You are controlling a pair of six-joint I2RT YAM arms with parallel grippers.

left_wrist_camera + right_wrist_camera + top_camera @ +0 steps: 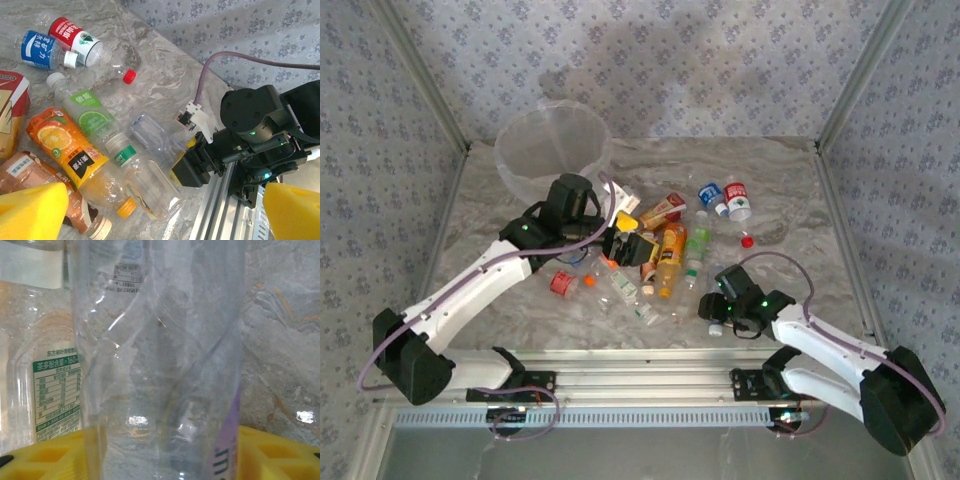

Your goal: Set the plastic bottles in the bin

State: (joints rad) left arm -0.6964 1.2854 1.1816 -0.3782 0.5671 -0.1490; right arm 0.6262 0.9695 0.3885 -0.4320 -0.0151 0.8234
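Clear bottle (160, 350) between right pincer (162, 457) jaws, grip unclear.

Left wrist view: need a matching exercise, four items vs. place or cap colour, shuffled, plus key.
1. clear plastic bottle with blue label
2. orange juice bottle with orange-fruit label
3. red plastic cap
4. red-and-tan cardboard carton

A. orange cap
B. cut off by left edge
C. on neck of clear red-labelled bottle
D. beside clear red-labelled bottle

Pairs: 1-D, 2-A, 3-C, 4-B
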